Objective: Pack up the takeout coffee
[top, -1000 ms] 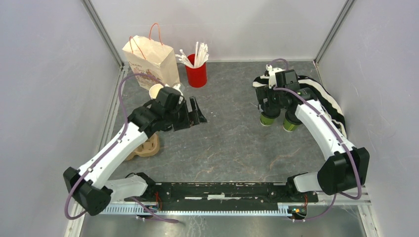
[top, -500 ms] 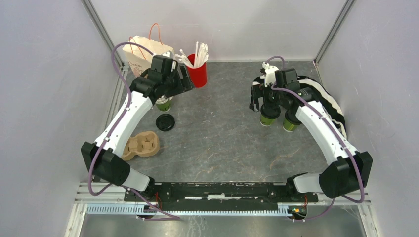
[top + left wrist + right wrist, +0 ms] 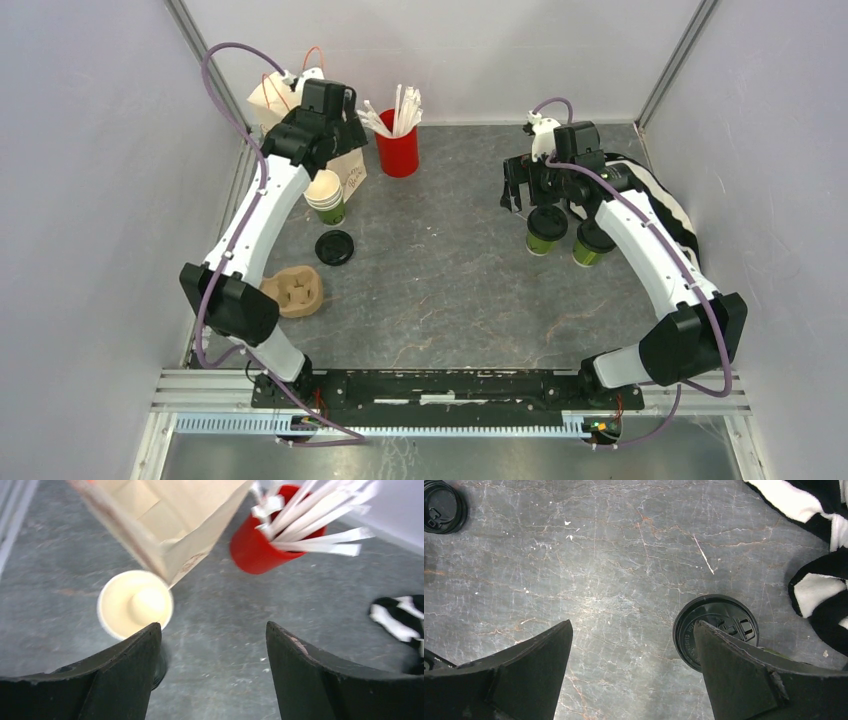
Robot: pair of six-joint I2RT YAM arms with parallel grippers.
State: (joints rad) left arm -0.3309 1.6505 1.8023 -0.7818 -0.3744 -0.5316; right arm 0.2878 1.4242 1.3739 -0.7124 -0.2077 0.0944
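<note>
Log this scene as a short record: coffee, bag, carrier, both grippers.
Coffee: two black-lidded green paper cups, side by side at right, unpacked
Bag: tan paper bag with handles, back left
Carrier: brown cardboard cup tray, empty, left
Left gripper: open, near bag and lidless cup stack
Right gripper: open, empty, beside a lidded cup

Bag (image 3: 165, 515) print, cup lid (image 3: 719, 622) embossing: both illegible.

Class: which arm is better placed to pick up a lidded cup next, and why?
Right, probably. The right gripper hangs open close by the two lidded cups. The left gripper, also open, is far from them, near the lidless stack by the bag.
</note>
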